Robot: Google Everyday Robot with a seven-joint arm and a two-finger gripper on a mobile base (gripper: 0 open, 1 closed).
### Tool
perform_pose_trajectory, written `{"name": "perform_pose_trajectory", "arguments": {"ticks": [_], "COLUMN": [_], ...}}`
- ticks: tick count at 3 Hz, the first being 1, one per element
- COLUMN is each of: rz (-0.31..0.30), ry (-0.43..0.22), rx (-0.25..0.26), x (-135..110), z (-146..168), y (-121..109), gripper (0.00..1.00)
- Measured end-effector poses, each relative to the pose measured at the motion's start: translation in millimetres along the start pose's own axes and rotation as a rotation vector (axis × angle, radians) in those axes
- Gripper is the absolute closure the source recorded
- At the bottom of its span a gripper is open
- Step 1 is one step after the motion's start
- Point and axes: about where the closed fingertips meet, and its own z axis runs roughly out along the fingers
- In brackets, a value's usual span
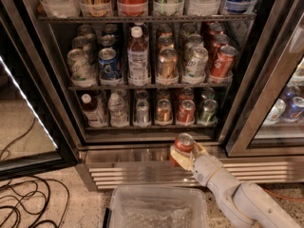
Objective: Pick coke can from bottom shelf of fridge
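Your gripper (185,153) holds the coke can (184,143) in its fingers (177,157), just outside the fridge (133,172), below the front edge of the lowest shelf (142,126), right of its middle. The pick looks nearly done. Next, pull back slowly, can upright. There is room above the bin (159,194); mind the door frame (247,94) by the shelf's right corner.

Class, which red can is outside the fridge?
The coke can in the gripper, before the grille; the nearest other red can stands on the bottom shelf.
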Motion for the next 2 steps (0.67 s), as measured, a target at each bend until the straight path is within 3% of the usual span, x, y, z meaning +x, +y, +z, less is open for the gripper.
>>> {"name": "perform_pose_trajectory", "arguments": {"ticks": [1, 2], "rz": [-0.009, -0.023], "ry": [0.084, 0.074], "rx": [-0.078, -0.145], "x": [0, -8], "z": [-32, -37], "y": [-3, 14], "gripper": [1.0, 1.0]}}
